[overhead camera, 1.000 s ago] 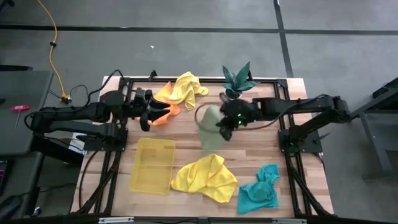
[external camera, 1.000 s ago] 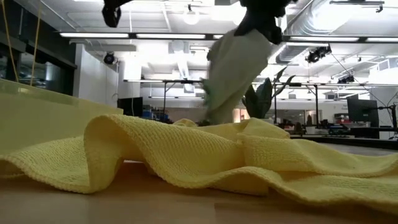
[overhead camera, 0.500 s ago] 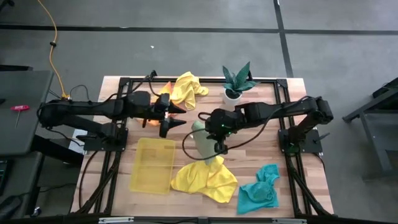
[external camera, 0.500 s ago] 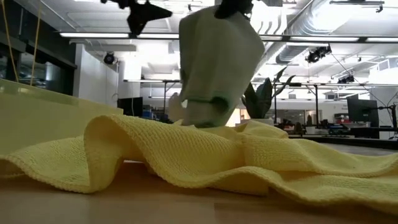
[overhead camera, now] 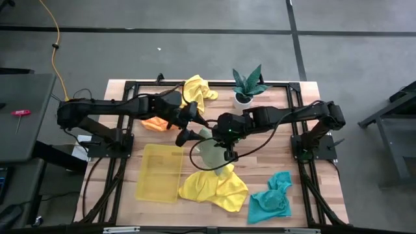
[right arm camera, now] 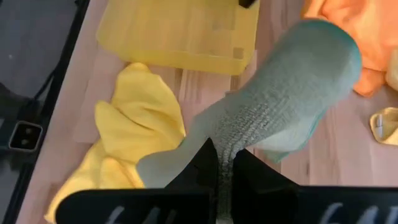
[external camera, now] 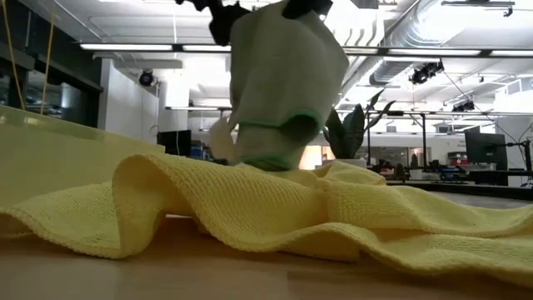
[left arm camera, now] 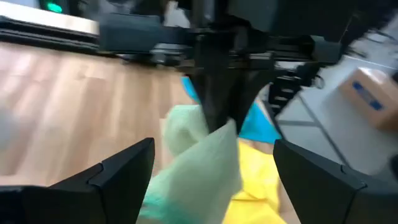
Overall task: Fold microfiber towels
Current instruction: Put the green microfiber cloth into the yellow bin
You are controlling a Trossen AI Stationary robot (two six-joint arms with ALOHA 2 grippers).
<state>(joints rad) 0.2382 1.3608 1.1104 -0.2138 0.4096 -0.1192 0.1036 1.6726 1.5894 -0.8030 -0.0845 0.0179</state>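
Right pincer (overhead camera: 229, 138) is gripping the olive-green towel (overhead camera: 211, 148), now lifted mid-worktop, as the wide-open left pincer (overhead camera: 188, 127) has closed in to share it.

Olive towel (overhead camera: 211, 148) hangs pinched mid-table, its bottom seemingly brushing a crumpled yellow towel (overhead camera: 213, 186). Teal towel (overhead camera: 270, 201) sits bunched beside that; orange towel (overhead camera: 156, 123) and second yellow (overhead camera: 195, 92) lie at the back.
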